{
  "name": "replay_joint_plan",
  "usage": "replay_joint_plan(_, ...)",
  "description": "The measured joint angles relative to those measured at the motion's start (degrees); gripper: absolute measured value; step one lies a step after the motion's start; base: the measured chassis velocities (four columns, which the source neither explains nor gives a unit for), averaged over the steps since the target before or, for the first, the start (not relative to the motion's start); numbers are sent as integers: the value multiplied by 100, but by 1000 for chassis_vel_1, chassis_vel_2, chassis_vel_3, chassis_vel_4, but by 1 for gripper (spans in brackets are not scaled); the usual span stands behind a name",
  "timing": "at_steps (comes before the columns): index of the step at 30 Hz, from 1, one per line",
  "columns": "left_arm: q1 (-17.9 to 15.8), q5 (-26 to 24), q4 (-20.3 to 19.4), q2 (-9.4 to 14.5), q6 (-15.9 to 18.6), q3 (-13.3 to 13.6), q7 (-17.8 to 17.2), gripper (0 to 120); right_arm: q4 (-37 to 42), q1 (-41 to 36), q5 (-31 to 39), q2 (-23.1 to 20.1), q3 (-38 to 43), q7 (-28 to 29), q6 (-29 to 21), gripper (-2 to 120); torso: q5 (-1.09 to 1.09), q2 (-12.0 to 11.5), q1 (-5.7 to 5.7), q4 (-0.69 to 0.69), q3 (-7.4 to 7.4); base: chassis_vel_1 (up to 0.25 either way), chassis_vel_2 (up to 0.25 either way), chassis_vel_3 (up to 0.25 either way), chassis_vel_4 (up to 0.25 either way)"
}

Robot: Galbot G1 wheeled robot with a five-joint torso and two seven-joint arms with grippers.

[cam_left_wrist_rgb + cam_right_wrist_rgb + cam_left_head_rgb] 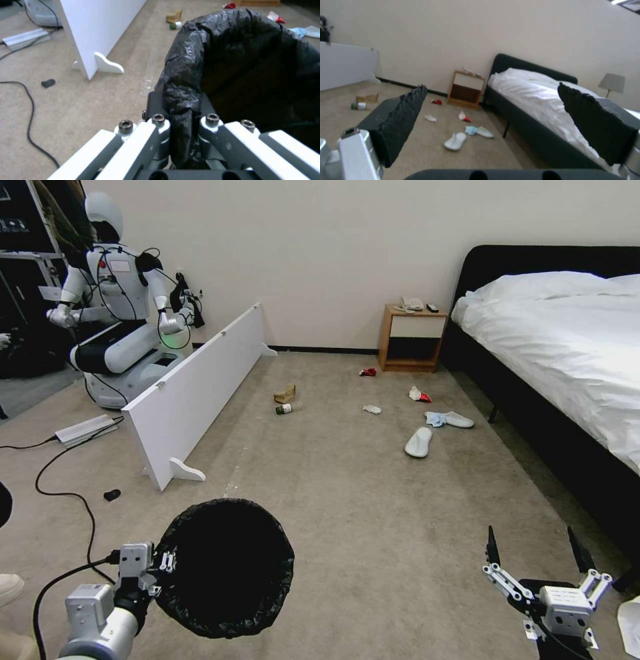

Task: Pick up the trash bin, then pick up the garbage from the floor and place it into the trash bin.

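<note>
Left gripper (180, 117) jaws are pinched on the bag-lined rim of the trash bin (227, 567), which looks light but slippery there. Right gripper (539, 560) jaws gape wide; garbage like the soft slipper (419, 441) lies well ahead on the floor (373, 527).

Bedroom: bed (560, 333), nightstand (412, 339), carpet (373, 500)

The black bag is hiding the inside of the trash bin (227, 567). The bed (560, 353) is getting cut off at the picture's edge. Small things on the nightstand (412, 339) are looking too tiny to tell.
</note>
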Motion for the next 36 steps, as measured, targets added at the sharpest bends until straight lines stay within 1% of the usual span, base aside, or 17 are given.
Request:
replay_joint_plan(1, 41, -89, -89, 15, 114, -8, -49, 5, -14, -16, 72, -12, 36, 13, -10, 100, 0, 0, 0, 0, 0, 0, 0, 0, 0)
replay_joint_plan(3, 69, -106, -133, 22, 158, -13, -71, 5, -27, -27, 118, -21, 72, 20, -16, 100, 0, 0, 0, 0, 0, 0, 0, 0, 0)
replay_joint_plan(12, 113, -107, -286, 46, 228, -30, -119, 5, -139, -112, 370, -55, 228, -26, 2, 100, 0, 0, 0, -1, 0, 0, 0, 0, 0)
replay_joint_plan(27, 88, -96, -226, 25, 234, -6, -109, 5, -229, -123, 478, -25, 268, -116, 197, 100, 0, 0, 0, 0, 0, 0, 0, 0, 0)
replay_joint_plan(36, 59, -178, -188, 27, 335, -3, -128, 5, -288, -147, 498, -9, 277, -278, 310, 100, 0, 0, 0, 0, 0, 0, 0, 0, 0)
